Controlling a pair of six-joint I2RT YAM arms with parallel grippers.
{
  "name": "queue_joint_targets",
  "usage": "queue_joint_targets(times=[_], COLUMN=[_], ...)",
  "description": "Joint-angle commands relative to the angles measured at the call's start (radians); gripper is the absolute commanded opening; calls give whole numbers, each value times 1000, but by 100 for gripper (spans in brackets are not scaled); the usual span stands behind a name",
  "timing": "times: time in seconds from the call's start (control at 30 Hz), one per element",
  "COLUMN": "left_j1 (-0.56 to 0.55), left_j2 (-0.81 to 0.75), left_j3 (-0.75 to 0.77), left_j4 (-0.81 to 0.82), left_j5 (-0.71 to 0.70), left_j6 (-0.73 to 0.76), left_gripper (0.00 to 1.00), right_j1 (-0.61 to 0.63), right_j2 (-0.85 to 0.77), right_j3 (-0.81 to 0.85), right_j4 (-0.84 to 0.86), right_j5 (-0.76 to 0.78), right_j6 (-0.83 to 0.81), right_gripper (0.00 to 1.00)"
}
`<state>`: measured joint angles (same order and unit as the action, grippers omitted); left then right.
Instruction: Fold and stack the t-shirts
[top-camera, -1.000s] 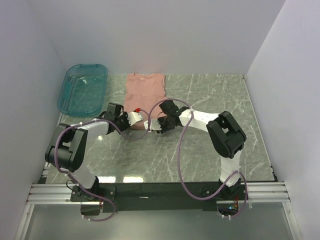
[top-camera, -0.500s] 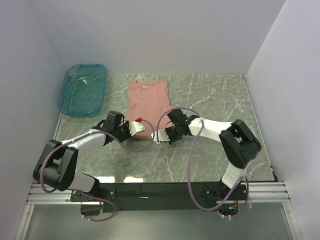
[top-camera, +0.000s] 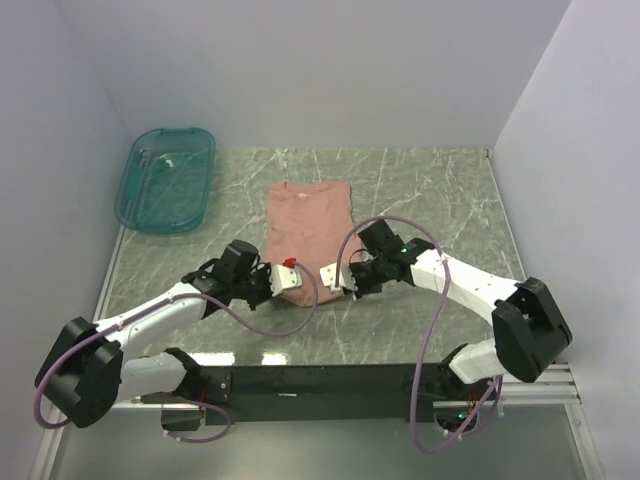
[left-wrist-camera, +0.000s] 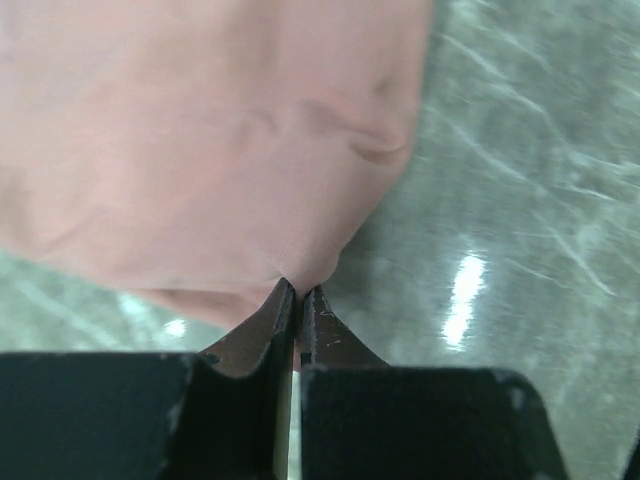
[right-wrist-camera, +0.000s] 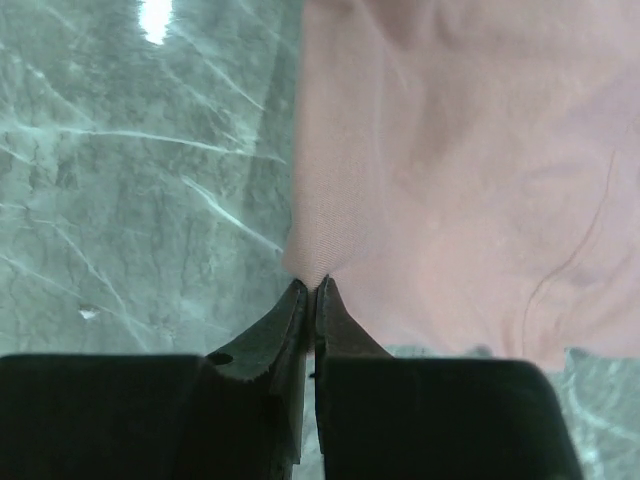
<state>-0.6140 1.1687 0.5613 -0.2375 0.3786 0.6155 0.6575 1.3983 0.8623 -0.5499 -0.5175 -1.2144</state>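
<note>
The dusty-pink t-shirt (top-camera: 308, 225) lies on the marble table (top-camera: 430, 190) with its near end lifted, folded narrow, neckline toward the back wall. Its chest print is hidden. My left gripper (top-camera: 287, 277) is shut on the shirt's near left corner; in the left wrist view the closed tips (left-wrist-camera: 298, 295) pinch the pink hem (left-wrist-camera: 200, 170). My right gripper (top-camera: 332, 275) is shut on the near right corner; in the right wrist view the tips (right-wrist-camera: 311, 290) pinch the shirt's edge (right-wrist-camera: 460, 170). Both grippers sit low at the shirt's near edge, close together.
A translucent teal plastic bin (top-camera: 166, 178) lies at the back left of the table. White walls enclose the back and both sides. Purple cables loop off both arms above the table. The black rail (top-camera: 320, 380) runs along the near edge.
Both arms have drawn back toward the near edge and to the right, dragging the shirt with them. The shirt now lies nearer and further right than a second ago.
</note>
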Motion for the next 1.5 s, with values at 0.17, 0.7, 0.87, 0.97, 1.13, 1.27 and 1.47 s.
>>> queue_joint_targets(times=[0.17,0.7,0.87,0.97,1.13,1.27,1.47], left_j1=[186,310,309,310,310,310,304], left_j2=[123,713,838,893,942,974,1042], left_j3=[251,736,836,884,924,960,1034], left_j4=[21,412,510,527,559,593,636], left_j5=[9,-75,-174,-216,-239,-231,-185], left_j6=[111,101,72,70,87,90,86], left_gripper=[0,0,0,0,1,0,0], right_j1=[-151,-268,-279,-289,-298,-315,-322], right_j2=[135,643,714,738,806,797,795], right_j3=[282,895,960,972,1058,1040,1015], right_j4=[15,180,214,252,240,275,308], right_j5=[-30,96,181,207,243,270,301], right_j6=[206,574,630,667,699,743,769], right_gripper=[0,0,0,0,0,0,0])
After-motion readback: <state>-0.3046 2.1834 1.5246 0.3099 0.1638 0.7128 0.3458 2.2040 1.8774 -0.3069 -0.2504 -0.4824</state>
